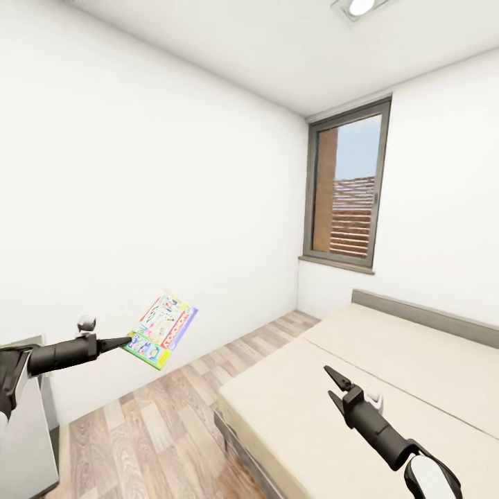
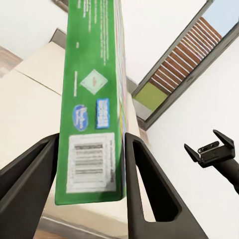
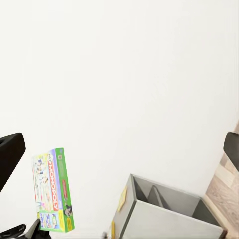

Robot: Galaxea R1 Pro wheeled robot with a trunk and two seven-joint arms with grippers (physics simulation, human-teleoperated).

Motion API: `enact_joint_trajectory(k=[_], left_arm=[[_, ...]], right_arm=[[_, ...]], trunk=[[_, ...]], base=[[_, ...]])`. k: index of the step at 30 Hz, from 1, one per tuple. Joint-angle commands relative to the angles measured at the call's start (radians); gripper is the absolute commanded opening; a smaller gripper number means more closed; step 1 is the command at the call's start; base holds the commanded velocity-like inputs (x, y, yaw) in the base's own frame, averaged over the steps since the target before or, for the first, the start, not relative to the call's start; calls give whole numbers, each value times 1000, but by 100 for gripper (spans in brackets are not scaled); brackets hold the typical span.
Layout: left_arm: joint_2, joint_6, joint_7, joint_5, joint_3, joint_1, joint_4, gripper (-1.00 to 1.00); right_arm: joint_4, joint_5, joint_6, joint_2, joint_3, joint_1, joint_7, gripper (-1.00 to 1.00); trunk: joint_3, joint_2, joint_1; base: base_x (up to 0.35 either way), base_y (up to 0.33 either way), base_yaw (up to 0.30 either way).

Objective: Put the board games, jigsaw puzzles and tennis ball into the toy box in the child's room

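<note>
Board game (image 1: 161,329) clamped in left jaws (image 1: 127,341); right jaws (image 1: 335,385) spread, empty.

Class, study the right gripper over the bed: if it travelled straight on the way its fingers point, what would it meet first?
Probably the white wall. The right gripper is open and empty; its wrist view faces mostly bare wall, with the board game held off to one side. Depth is uncertain.

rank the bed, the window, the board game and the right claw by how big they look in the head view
1. bed
2. window
3. board game, held in the left claw
4. right claw, close to the game; nearness to the camera skews this.
</note>
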Motion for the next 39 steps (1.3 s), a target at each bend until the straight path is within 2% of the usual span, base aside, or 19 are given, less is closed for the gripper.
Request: enact_joint_trajectory(k=[1, 8, 15, 21, 26, 33, 39], left_arm=[[-1, 10, -8, -10, 4, -1, 0, -100], [-2, 10, -8, -10, 4, -1, 0, -100], [-2, 10, -8, -10, 4, -1, 0, -100], [-1, 10, -8, -10, 3, -1, 0, -100], [-1, 10, -8, -10, 3, -1, 0, -100], [-1, 10, -8, -10, 3, -1, 0, -100], [-1, 10, -8, -10, 3, -1, 0, -100]], right_arm=[[0, -3, 6, 0, -2, 0, 2, 100], [-1, -3, 6, 0, -2, 0, 0, 100], [-2, -4, 7, 0, 0, -3, -5, 100], [-3, -4, 8, -1, 14, -20, -9, 100], [-2, -2, 9, -2, 45, -34, -27, 100], [0, -5, 20, -8, 54, -76, -82, 100], [1, -6, 23, -13, 55, -84, -114, 100]], trunk=[[3, 7, -4], [25, 56, -30], [25, 56, -30], [23, 56, -30], [19, 56, -30], [10, 56, -30], [1, 56, -30]], base=[[0, 0, 292], [0, 0, 292], [0, 0, 289], [0, 0, 282], [0, 0, 257], [0, 0, 206], [0, 0, 159]])
